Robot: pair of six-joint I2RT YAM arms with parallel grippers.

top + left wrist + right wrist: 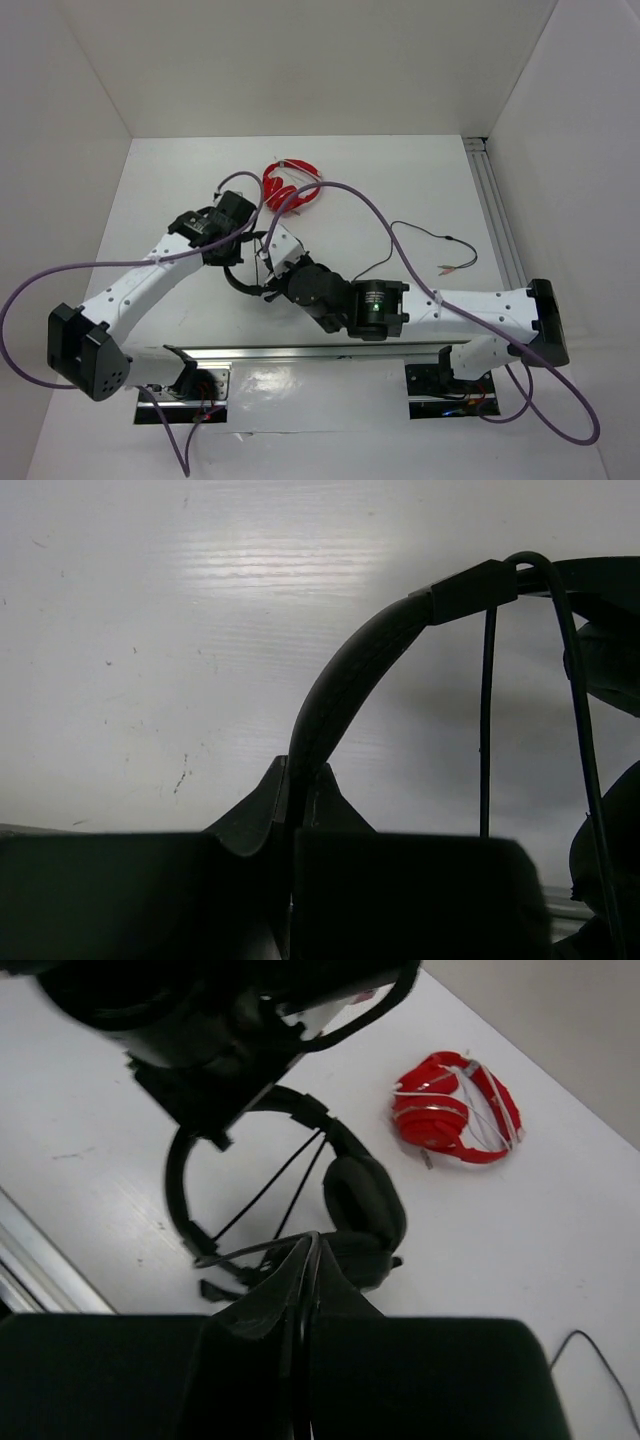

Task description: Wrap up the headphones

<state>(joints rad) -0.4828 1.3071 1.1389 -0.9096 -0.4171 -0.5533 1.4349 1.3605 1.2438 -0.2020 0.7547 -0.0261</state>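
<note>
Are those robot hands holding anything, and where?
The left hand grips the black headphones by the headband; the right hand seems to pinch their thin cable.

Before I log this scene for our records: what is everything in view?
headphones: one, black, mid-table under both grippers
cable: one, thin black, trailing right from the headphones
red headphones: one, red, behind the black pair
table: one, white, walled on three sides
rails: two, silver, along the right and near edges
purple cables: two, purple, looping over the arms
left gripper: one, black, shut on the headband
right gripper: one, black, apparently shut on the cable
</note>
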